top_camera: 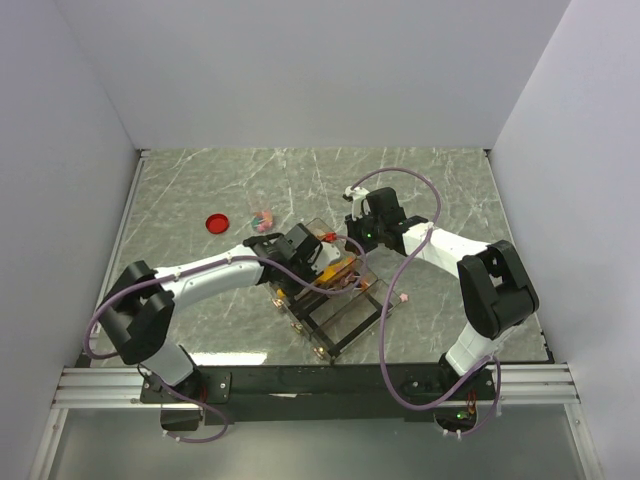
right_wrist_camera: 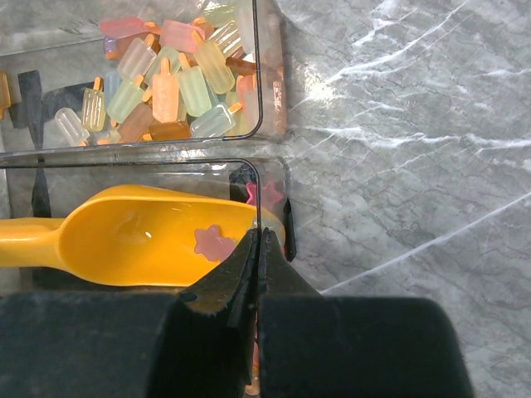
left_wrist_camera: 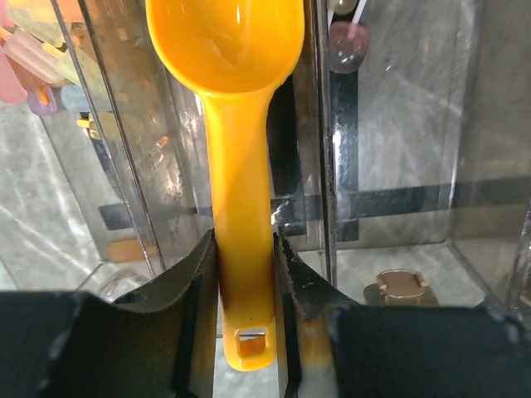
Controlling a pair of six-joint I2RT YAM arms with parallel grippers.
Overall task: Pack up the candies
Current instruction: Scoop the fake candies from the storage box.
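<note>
Heap of candies [right_wrist_camera: 166,79] in one compartment of clear bin [right_wrist_camera: 274,99], packed against rounded corner. Single pink candy [right_wrist_camera: 214,241] in bowl of yellow scoop [right_wrist_camera: 141,240], next compartment. Scoop handle clamped in left gripper [left_wrist_camera: 245,249]. At bin rim, right gripper [right_wrist_camera: 259,236], jaws fully together. Beyond that wall, open marble table [right_wrist_camera: 398,166]; small candy pile [top_camera: 263,217] near red lid [top_camera: 217,222].

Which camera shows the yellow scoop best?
The left wrist view: the yellow scoop shows handle and part of the bowl, gripped between the left fingers. The right wrist view shows its bowl and only the start of the handle; the top view, just an orange sliver between the arms.
</note>
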